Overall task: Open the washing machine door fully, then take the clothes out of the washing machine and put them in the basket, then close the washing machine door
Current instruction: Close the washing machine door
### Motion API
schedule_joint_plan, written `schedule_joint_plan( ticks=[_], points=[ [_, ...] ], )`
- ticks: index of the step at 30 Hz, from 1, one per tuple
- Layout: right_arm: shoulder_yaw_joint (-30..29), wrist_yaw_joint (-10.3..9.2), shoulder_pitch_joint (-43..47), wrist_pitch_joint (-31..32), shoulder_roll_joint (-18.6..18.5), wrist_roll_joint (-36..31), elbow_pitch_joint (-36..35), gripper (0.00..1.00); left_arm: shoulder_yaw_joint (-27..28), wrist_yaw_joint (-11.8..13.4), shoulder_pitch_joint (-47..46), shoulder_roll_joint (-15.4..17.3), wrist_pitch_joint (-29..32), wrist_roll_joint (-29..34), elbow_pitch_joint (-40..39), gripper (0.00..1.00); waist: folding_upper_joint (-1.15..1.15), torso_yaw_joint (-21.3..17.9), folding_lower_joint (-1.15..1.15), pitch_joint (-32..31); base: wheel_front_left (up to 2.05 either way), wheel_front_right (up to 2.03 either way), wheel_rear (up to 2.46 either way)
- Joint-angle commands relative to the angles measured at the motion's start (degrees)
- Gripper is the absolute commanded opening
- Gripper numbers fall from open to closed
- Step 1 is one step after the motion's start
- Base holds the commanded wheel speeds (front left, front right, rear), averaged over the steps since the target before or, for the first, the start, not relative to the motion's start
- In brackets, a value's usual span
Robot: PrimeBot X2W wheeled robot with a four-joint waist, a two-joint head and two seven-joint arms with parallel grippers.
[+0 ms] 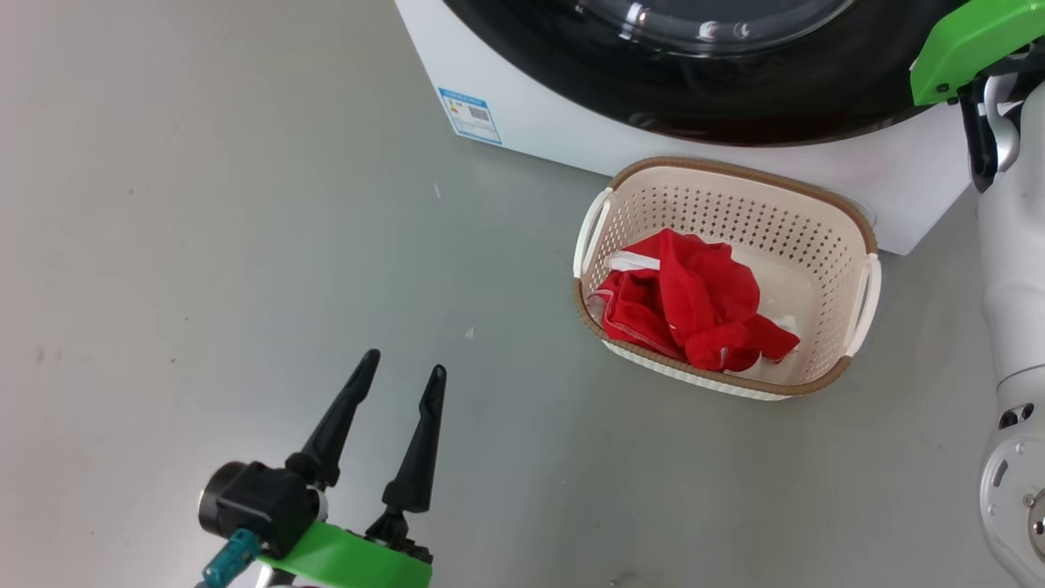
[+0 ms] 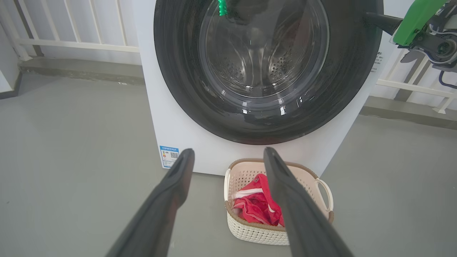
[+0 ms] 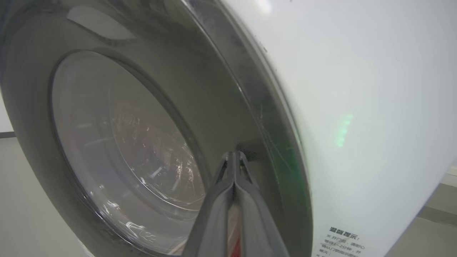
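Grey floor (image 1: pixel 204 245); perforated basket (image 1: pixel 735 204), crumpled red clothes (image 1: pixel 694 302).

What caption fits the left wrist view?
Open left gripper faces the white washing machine's glossy black round door; bright red clothes lie in the cream perforated plastic basket.

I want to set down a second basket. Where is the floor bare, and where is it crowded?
Bare floor lies left of the basket, between the washing machine and the left gripper; more lies in front of the basket. Crowded: the basket stands close before the machine, clothes in it.
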Motion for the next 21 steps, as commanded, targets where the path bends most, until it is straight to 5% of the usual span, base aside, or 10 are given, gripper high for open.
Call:
schedule_joint_plan(
  ticks=[1, 7, 15, 16, 17, 18, 19, 20, 21],
  points=[
    [-0.5, -0.14, -3.4, -0.3, 0.2, -1.4, -1.1, 0.0, 1.5, -0.4, -1.5, 0.7, -0.7, -0.6, -1.1, 1.0, 0.0, 0.7, 0.0, 0.8, 0.0, 0.0, 0.0],
    [-2.1, -0.14, -4.8, -0.3, 0.4, -3.4, -0.9, 0.0, 1.8, -0.4, -1.5, 0.7, -0.7, -0.2, -0.8, 1.0, 0.0, 0.2, 0.0, 0.8, 0.0, 0.0, 0.0],
    [-1.4, -0.14, -2.8, -0.3, 1.4, 1.8, -0.9, 0.0, 2.0, -0.4, -1.7, 0.7, -0.7, -0.6, -0.3, 1.0, 0.0, -2.7, 0.0, -0.7, 0.0, 0.0, 0.0],
    [-0.3, -0.14, -2.3, -0.3, 1.4, 3.1, -0.9, 0.25, 2.1, -0.4, -1.7, 0.7, -0.7, -0.7, -0.3, 1.0, 0.0, -3.1, 0.0, -1.0, 0.0, 0.0, 0.0],
    [1.1, -0.14, -1.8, -0.3, 1.4, 4.6, -0.7, 0.38, 2.0, -0.4, -1.7, 0.7, -0.7, -0.8, -0.2, 1.0, 0.0, -3.5, 0.0, -1.3, 0.0, 0.0, 0.0],
    [2.7, -0.14, -1.1, -0.3, 1.4, 6.0, -1.0, 0.5, 2.1, -0.4, -1.6, 0.7, -0.7, -1.2, -0.2, 1.0, 0.0, -4.0, 0.0, -1.6, 0.0, 0.0, 0.0],
    [2.7, -0.14, -1.1, -0.3, 1.4, 6.0, -1.0, 0.5, 2.1, -0.4, -1.6, 0.7, -0.7, -1.2, -0.2, 1.0, 0.0, -4.0, 0.0, -1.6, 0.0, 0.0, 0.0],
    [4.8, -0.14, -0.4, -0.3, 1.4, 7.2, -1.3, 1.0, 2.2, -0.4, -1.6, 0.7, -0.7, -1.4, -0.2, 1.0, 0.0, -4.5, 0.0, -1.9, 0.0, 0.0, 0.0],
    [7.1, -0.14, 0.6, -0.3, 1.4, 8.6, -1.4, 1.0, 2.2, -0.4, -1.5, 0.7, -0.7, -1.4, -0.2, 1.0, 0.0, -5.0, 0.0, -2.2, 0.0, 0.0, 0.0]
  ],
)
